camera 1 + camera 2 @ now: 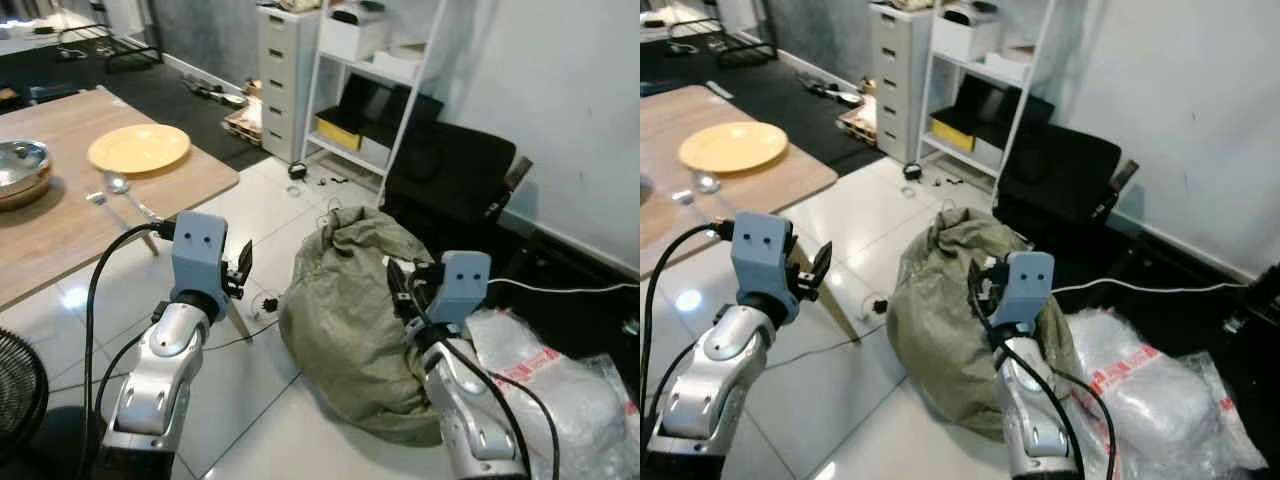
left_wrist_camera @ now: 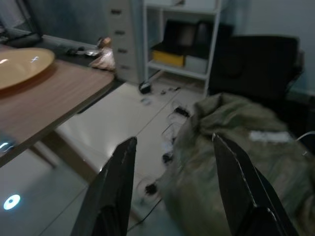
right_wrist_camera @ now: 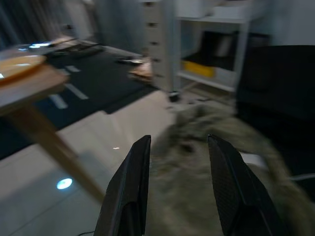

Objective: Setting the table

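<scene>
The left claw [image 2: 170,189] hangs in the air just off the corner of the light wooden worktop [image 1: 60,235], its two long black fingers [image 2: 110,191] spread well apart with nothing between them. The right claw [image 3: 177,187] is raised over a crumpled olive-green woven sack [image 1: 350,310] on the white tiled floor [image 1: 270,210], its fingers likewise parted and holding nothing. On the worktop, a round yellow plate [image 1: 138,148] lies flat near the far corner and looks empty. A silver metal spoon [image 1: 128,193] lies just beside the plate on the side nearer the robot, its bowl close to the plate's rim and its handle running away from the plate toward the worktop's near edge. A shiny round steel bowl [image 1: 20,168] sits to the left of the plate, well apart from it; what it holds cannot be made out. A small pale item lies beside the spoon, too small to identify. Beyond the sack, a white open shelving unit [image 1: 375,70] carries a yellow box [image 1: 338,130] on its lower shelf, and a white drawer cabinet [image 1: 285,75] stands next to it. A clear plastic bag [image 1: 560,390] lies to the right of the sack.
</scene>
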### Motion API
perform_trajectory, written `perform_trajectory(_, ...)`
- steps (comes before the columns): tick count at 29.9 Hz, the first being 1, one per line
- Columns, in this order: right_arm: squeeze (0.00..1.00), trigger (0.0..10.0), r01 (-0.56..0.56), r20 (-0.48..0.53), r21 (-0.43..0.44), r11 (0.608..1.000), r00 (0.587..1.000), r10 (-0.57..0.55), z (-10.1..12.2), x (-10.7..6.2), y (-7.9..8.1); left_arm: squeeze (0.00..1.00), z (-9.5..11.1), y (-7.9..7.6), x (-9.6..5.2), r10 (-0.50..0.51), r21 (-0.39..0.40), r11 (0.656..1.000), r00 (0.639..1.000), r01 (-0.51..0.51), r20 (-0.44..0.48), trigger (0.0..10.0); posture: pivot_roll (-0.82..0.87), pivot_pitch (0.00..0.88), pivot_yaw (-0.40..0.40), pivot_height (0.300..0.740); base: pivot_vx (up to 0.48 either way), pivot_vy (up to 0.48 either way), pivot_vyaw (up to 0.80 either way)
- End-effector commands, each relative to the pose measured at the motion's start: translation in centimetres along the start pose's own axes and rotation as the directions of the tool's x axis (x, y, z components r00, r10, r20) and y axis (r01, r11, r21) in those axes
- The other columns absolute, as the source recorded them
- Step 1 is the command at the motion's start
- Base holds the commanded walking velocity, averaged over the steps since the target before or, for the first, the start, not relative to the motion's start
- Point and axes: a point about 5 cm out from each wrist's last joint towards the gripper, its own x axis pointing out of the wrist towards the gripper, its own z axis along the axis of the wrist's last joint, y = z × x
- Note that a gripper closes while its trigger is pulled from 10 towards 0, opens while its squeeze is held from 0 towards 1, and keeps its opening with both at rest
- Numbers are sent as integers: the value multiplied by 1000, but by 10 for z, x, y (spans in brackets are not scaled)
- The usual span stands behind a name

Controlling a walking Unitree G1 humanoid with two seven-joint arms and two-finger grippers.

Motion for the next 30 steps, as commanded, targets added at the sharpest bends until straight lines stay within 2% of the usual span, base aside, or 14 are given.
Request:
perform_trajectory(1, 0, 10000, 10, -7, 0, 1000, 1000, -10, -1, -2, -2, 0, -3, -2, -1, -14, 0, 1000, 1000, 14, -13, 10000, -23, 0, 34, 740, 0, 0, -800)
perform_trajectory(18, 0, 10000, 8, -9, -3, 1000, 1000, -8, -1, -1, -3, 0, -4, -4, 0, -22, 2, 1000, 1000, 22, -14, 10000, -26, 0, 36, 740, 0, 0, -800)
perform_trajectory(30, 0, 10000, 11, -19, -8, 1000, 1000, -11, -4, -3, -4, 0, -11, -3, -3, -20, 7, 1000, 999, 21, -37, 10000, -25, 0, 34, 740, 0, 0, -800)
